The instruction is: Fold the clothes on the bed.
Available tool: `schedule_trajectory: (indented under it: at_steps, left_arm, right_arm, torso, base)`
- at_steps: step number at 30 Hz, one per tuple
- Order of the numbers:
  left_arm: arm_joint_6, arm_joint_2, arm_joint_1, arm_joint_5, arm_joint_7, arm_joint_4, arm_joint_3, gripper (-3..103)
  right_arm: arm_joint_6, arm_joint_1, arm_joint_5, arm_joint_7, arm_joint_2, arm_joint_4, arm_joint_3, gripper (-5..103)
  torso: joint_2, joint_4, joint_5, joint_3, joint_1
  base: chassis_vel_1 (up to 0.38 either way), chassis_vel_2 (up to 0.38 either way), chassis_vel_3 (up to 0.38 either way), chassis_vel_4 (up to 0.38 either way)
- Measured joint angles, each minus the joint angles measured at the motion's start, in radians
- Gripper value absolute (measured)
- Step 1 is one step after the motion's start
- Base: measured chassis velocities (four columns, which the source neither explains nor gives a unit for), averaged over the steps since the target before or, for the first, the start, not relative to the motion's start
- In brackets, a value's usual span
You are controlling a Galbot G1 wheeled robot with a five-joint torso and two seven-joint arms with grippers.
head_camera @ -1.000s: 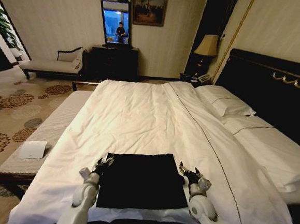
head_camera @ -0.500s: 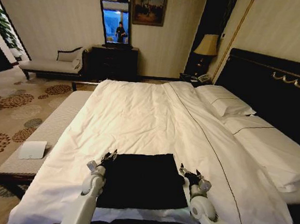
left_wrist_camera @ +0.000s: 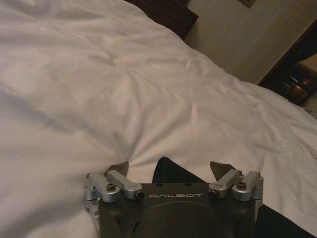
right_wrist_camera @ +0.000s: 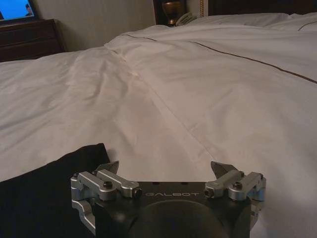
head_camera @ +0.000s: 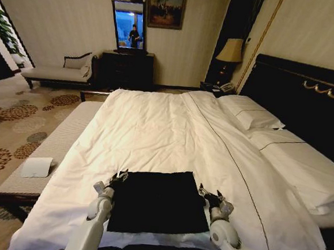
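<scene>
While my head camera holds steady on the bed (head_camera: 155,130), my left gripper (head_camera: 118,178) has edged in from half a second ago to the far left corner of the black T-shirt (head_camera: 158,201), which lies flat in a rectangle on the white duvet (head_camera: 227,164) near the side edge closest to me. My right gripper (head_camera: 207,193) sits at the far right corner, barely shifted. Both have their fingers spread wide with nothing between them; in the left wrist view a dark corner of cloth pokes up between the fingertips (left_wrist_camera: 119,167). I judge I'm lined up to pinch both corners for the next fold.
</scene>
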Motion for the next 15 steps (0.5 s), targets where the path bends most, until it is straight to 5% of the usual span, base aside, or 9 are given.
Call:
schedule_trajectory:
  at_steps: [15]
  left_arm:
    - [-0.005,-0.02,-0.02,0.002,0.002,0.02,0.007,44]
  right_arm:
    - [0.0,0.005,0.0,0.0,0.0,-0.014,0.006,100]
  torso:
    - [0.0,0.0,0.0,0.0,0.0]
  base:
    - [0.0,0.0,0.0,0.0]
